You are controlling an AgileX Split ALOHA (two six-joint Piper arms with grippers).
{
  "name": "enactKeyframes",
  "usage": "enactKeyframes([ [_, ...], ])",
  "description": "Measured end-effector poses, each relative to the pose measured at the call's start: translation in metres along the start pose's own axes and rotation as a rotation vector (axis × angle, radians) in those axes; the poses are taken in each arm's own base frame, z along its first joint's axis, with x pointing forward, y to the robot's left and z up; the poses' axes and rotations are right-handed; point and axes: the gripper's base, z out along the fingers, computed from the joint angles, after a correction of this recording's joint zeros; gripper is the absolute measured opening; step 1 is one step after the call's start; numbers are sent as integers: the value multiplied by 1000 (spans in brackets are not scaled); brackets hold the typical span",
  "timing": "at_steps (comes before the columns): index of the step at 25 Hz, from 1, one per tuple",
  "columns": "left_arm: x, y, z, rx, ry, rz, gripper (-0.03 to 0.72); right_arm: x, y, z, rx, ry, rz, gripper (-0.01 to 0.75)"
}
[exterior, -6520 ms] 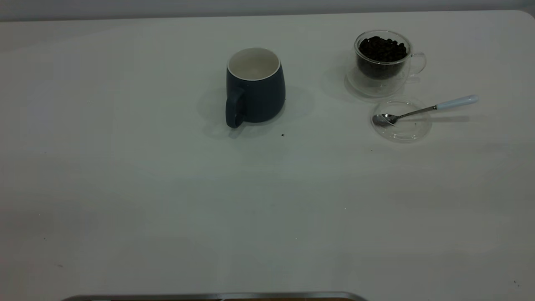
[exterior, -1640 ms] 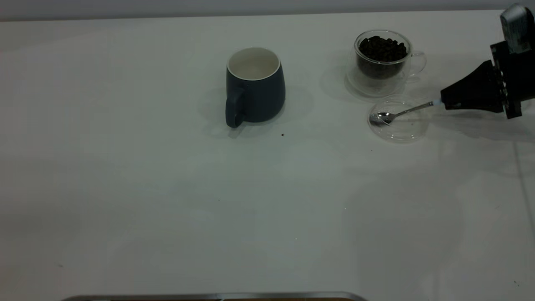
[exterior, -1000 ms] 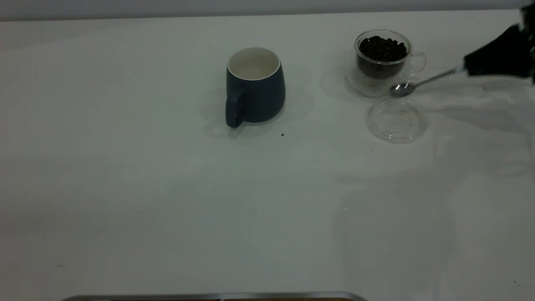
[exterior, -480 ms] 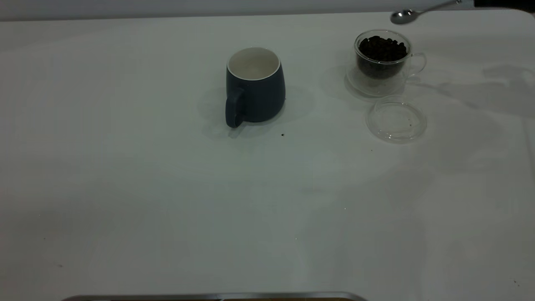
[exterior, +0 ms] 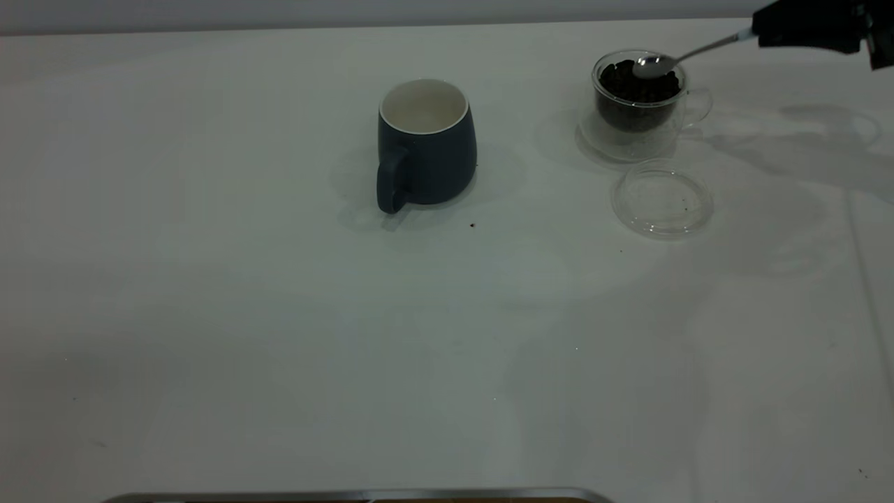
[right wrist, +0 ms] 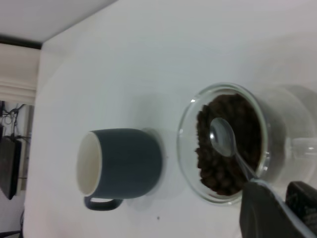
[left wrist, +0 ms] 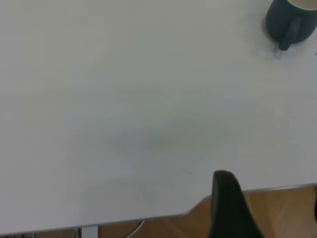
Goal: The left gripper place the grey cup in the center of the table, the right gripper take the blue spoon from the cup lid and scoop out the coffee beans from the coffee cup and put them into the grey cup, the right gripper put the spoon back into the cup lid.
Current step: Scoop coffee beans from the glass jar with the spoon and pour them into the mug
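The grey cup (exterior: 426,150) stands upright mid-table, handle toward the near edge; it also shows in the wrist views as the grey cup (right wrist: 129,163) and the grey cup (left wrist: 290,17). To its right is the coffee cup (exterior: 639,115), holding coffee beans (exterior: 628,87). My right gripper (exterior: 758,31) is shut on the blue spoon (exterior: 656,66). The spoon's bowl (right wrist: 222,136) hovers just above the coffee beans (right wrist: 213,168) inside the glass. The cup lid (exterior: 662,201) lies bare in front of the coffee cup. My left gripper (left wrist: 270,213) hangs open past the table's near edge.
The white table (exterior: 279,314) carries a few dark specks, one (exterior: 473,226) just in front of the grey cup. A metal rim (exterior: 349,494) runs along the near edge, with wood floor (left wrist: 277,203) beyond the table corner.
My right gripper came in, closed on the spoon handle and lifted the spoon off the lid. It rose high behind the coffee cup, then lowered the bowl toward the beans.
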Motion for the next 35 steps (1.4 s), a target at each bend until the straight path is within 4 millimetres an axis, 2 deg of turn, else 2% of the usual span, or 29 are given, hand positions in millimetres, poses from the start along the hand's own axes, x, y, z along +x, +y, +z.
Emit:
enactKeyframes([
  [11, 0, 0, 0, 0, 0, 0, 475, 8, -18, 12, 6, -9, 73, 102],
  [35, 0, 0, 0, 0, 0, 0, 475, 12, -19, 13, -23, 11, 88, 101],
])
